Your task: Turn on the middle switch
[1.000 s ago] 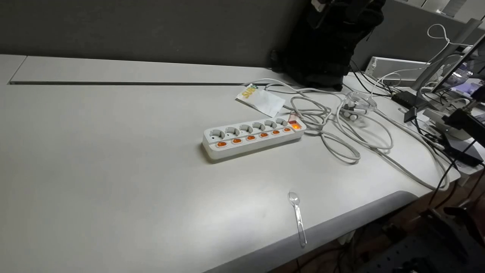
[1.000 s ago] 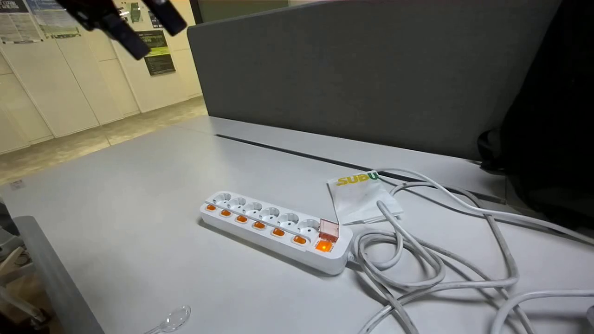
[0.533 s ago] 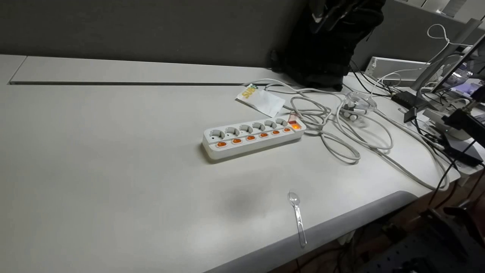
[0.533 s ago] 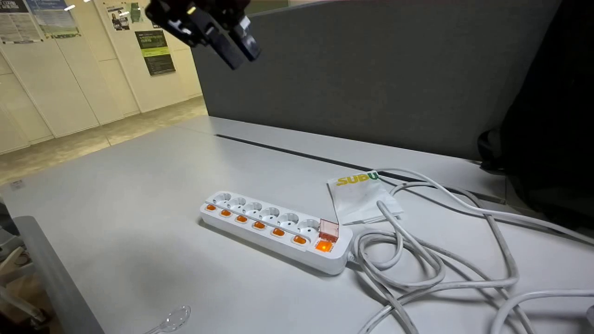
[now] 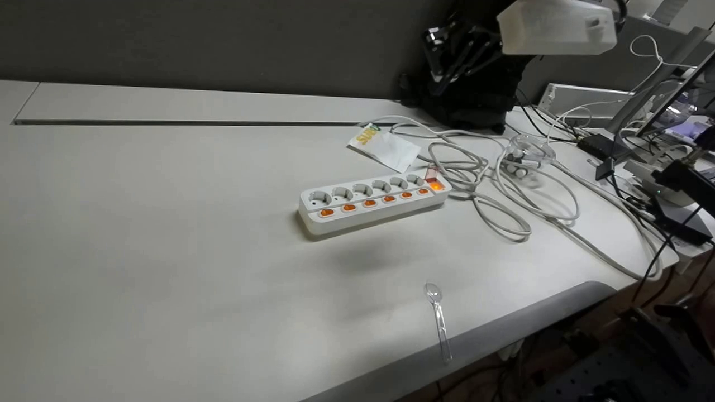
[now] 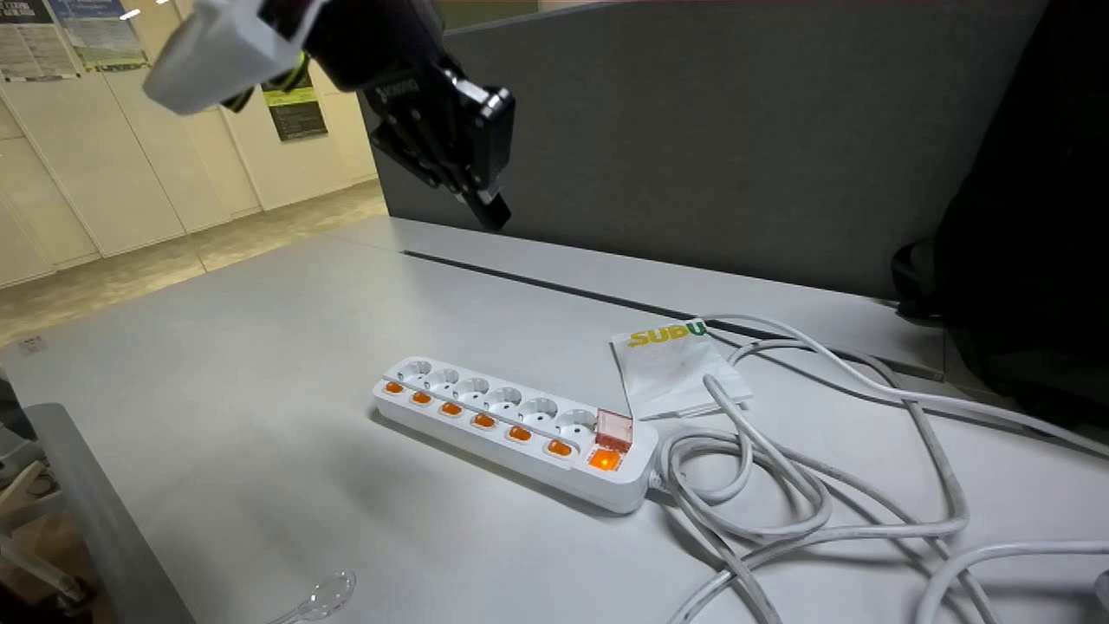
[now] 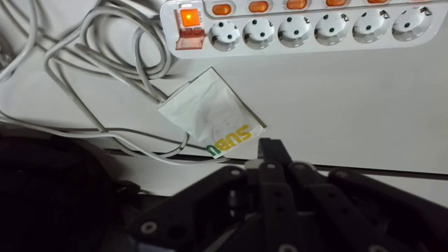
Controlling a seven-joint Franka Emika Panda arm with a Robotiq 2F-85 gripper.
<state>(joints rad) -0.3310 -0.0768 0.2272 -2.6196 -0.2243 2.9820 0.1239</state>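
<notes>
A white power strip [image 5: 380,212] lies on the desk in both exterior views, its sockets in a line with a row of small orange switches beside them. Two switches sit mid-row: an orange switch [image 6: 451,408] and its neighbour switch [image 6: 483,421]; which is the middle switch I cannot tell. Neither looks lit. At the cord end a larger main switch [image 7: 190,17] glows, its clear red cover raised. High over the desk hangs my gripper [image 6: 492,215], apart from the strip. In the wrist view the fingertips [image 7: 271,147] meet with nothing between them.
Grey cable loops [image 6: 754,485] lie by the strip's cord end. A paper packet [image 7: 213,112] rests behind it, and a clear plastic spoon [image 5: 438,318] near the front edge. A dark partition [image 6: 693,147] and a black backpack [image 5: 475,84] stand at the back.
My gripper has gone from open to shut. It has come lower and further into both exterior views, with its shadow now nearer the power strip. The strip has not moved.
</notes>
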